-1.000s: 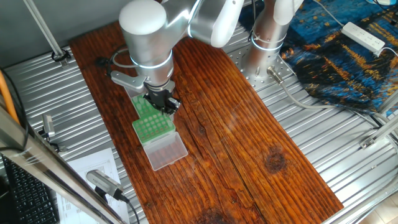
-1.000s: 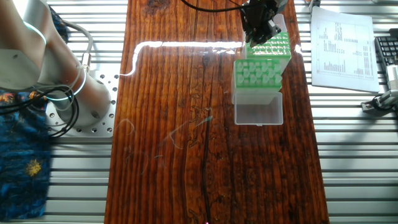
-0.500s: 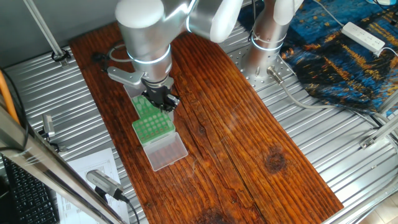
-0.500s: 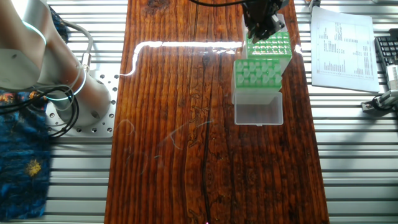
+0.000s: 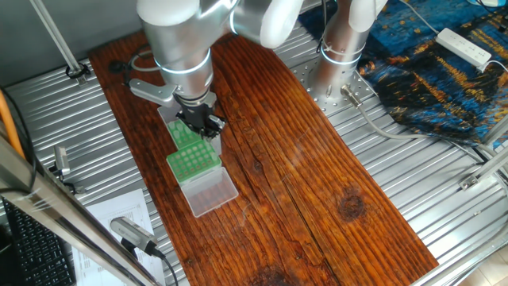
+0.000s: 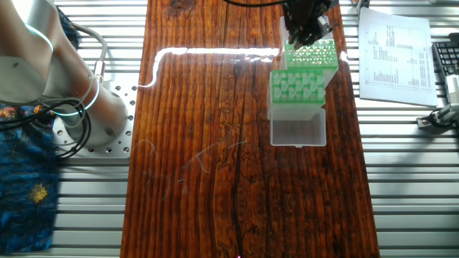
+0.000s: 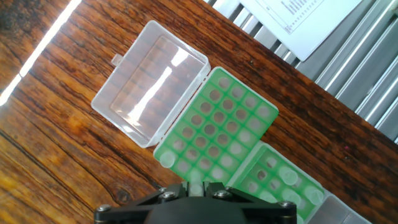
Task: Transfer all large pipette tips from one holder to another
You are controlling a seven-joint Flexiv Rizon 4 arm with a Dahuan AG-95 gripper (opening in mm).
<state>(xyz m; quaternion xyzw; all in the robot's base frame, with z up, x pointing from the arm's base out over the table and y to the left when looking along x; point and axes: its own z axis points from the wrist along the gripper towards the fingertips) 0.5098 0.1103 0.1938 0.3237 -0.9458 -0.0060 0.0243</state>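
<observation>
Two green holders lie end to end on the wooden board. In the hand view, the holder joined to a clear open lid shows mostly bare holes, with a few pale large pipette tips along its near edge. The second holder at lower right carries more tips. My gripper is at the bottom edge, shut on one pale-green tip held upright between the fingers. From the fixed views the gripper hangs over the far holder, behind the lidded holder.
The open clear lid lies flat in front of the holders. A printed sheet lies on the metal table beside the board. The robot's base stands at the other side. A power strip lies on the blue cloth.
The gripper has risen a little, with hardly any sideways movement. The holders and lid have shifted slightly.
</observation>
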